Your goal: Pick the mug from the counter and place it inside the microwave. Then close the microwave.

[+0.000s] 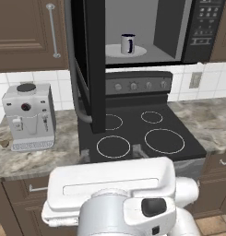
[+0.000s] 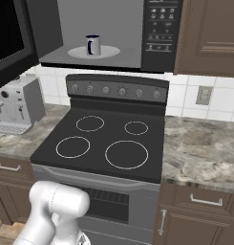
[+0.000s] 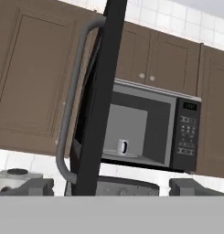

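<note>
Black microwave (image 3: 145,132) door (image 3: 97,114) is being approached ahead of the gripper (image 3: 111,186), jaws wide, empty; mug (image 3: 123,147) is sitting inside; pushing shut is being required.

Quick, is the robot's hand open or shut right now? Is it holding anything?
Gripper: jaws open, holding nothing. The mug stands inside the microwave.

No text, brand or number can be read anywhere. The microwave (image 2: 159,33) button panel bears small pale marks (too blurred to make out).
</note>
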